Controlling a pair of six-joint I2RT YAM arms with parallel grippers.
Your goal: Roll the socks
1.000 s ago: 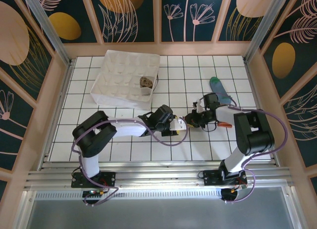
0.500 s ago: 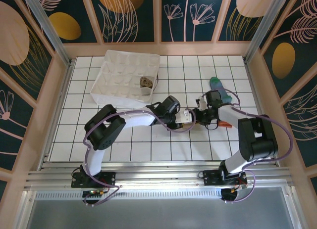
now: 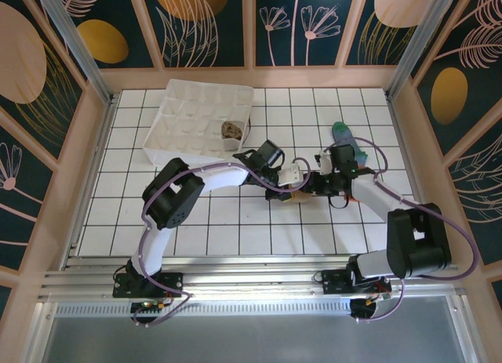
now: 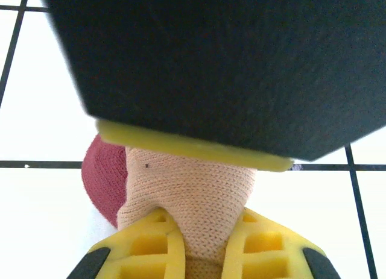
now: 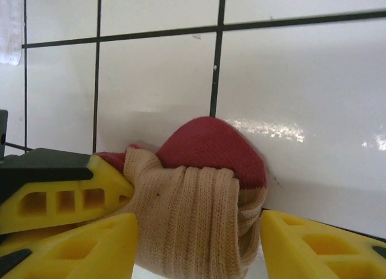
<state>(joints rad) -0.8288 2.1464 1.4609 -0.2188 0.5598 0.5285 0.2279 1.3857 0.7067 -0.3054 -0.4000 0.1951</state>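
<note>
The beige sock with the red toe (image 5: 199,219) lies bunched into a roll on the tiles, red toe (image 4: 104,178) at one end. My left gripper (image 4: 202,234) is shut on a fold of its beige fabric (image 4: 193,188). My right gripper (image 5: 199,234) is open, its yellow fingers (image 5: 319,246) standing on either side of the roll. From above, both grippers meet at the sock (image 3: 300,194) in the middle of the table, left gripper (image 3: 295,184) facing right gripper (image 3: 315,184). A blue-grey sock with a green toe (image 3: 346,140) lies flat behind the right arm. The argyle sock (image 3: 231,130) sits rolled in the tray.
A white compartment tray (image 3: 182,120) stands at the back left of the tiled table. Wooden frame walls (image 3: 94,143) close in the table on the left, right and back. The left arm stretches across the table's middle.
My left gripper has reached further right and closed on the beige sock. My right gripper has opened round the sock and shifted slightly toward the back.
</note>
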